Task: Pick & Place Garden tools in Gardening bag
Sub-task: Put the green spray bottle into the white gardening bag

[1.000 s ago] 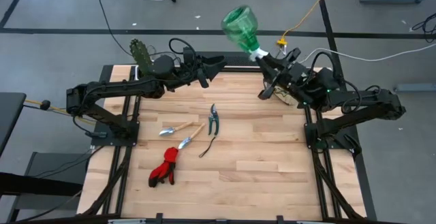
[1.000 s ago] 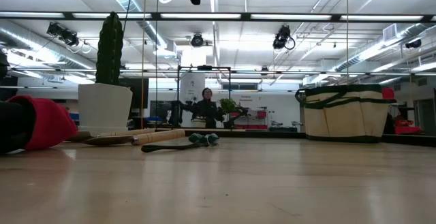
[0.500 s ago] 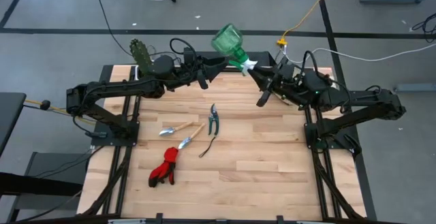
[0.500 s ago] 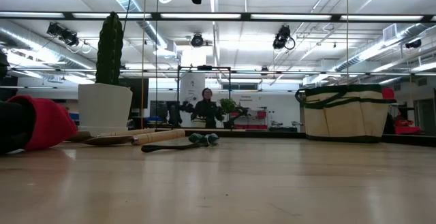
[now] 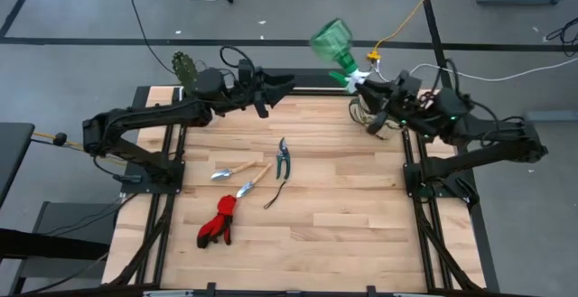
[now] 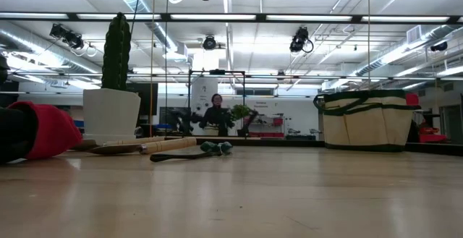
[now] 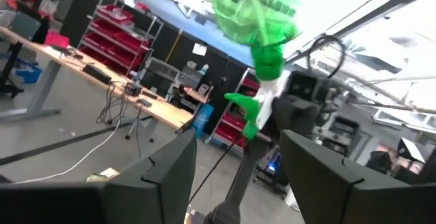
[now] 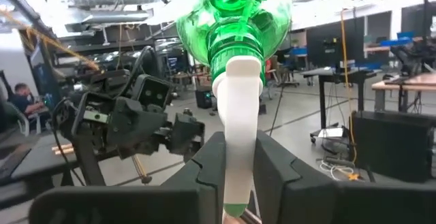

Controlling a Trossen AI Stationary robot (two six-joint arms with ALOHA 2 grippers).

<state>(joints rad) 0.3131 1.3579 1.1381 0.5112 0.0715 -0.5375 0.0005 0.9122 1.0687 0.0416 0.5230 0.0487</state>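
My right gripper (image 5: 368, 82) is raised over the table's far right corner, shut on a green sprayer (image 5: 332, 40) with a white head. My left gripper (image 5: 282, 85) hangs open high above the far edge, facing the sprayer (image 7: 255, 13) across a gap, with nothing between its fingers (image 7: 170, 176). On the table lie pruning shears (image 5: 283, 157), two wooden-handled tools (image 5: 244, 178), red gloves (image 5: 217, 223) and a thin dark cord (image 5: 275, 194). The beige gardening bag (image 6: 365, 119) stands on the table at the far right; in the high view my right arm hides most of it. My right gripper pinches the sprayer's white head (image 8: 238, 142) between its two fingers (image 8: 208, 166). The fingers come from the table's right side, slanting a little upward. The green bottle (image 8: 231, 13) sticks out past the fingertips, tilted up, lifted clear of the table.
A white pot with a green cactus (image 5: 185, 67) stands at the far left corner (image 6: 112, 111). The tools lie left of the table's middle; bare wood (image 5: 361, 216) spreads over the near and right parts. Beyond the table a person (image 6: 215, 113) shows in the low view.
My right gripper first tipped the sprayer toward my left gripper, then drew back toward the table's far right corner while rolling. The bottle has swung away from my left gripper and now points up and away, farther right than before.
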